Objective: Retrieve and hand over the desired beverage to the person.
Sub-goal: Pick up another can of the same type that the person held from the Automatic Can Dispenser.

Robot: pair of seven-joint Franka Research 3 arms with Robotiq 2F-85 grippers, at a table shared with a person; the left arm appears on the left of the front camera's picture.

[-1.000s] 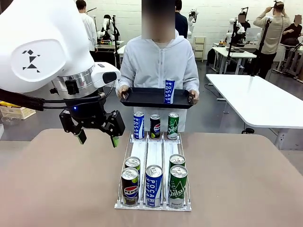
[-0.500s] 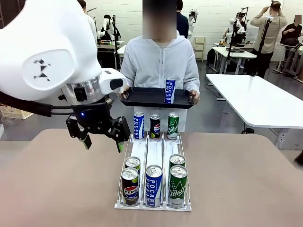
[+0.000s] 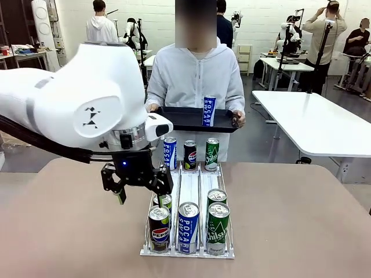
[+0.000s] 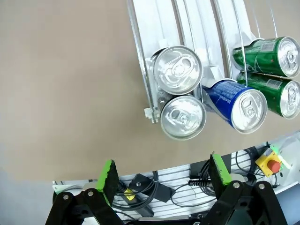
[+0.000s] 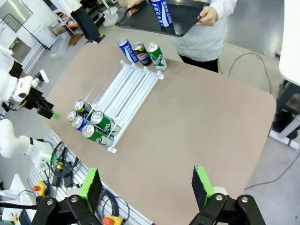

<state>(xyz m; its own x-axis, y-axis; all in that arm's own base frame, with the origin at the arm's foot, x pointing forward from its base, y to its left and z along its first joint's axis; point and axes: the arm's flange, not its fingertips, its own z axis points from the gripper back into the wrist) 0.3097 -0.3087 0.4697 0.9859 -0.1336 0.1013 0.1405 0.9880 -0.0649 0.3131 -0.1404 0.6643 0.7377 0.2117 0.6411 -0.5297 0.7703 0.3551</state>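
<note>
Brown bench [image 3: 301,220] across the foreground. Off to its right, a long white table [image 3: 324,124] on a grey floor [image 3: 272,142]. Far back, a pale chair [image 3: 244,56] near the wall, a figure in beige [image 3: 331,35] with both arms raised, another in white [image 3: 99,26] facing away. Just past the bench edge, a yellow box with a red button [image 4: 268,162] amid black cables [image 4: 197,182].

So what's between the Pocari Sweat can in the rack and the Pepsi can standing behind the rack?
Just the rack itself: its middle lane is bare there, as the front view shows.
</note>
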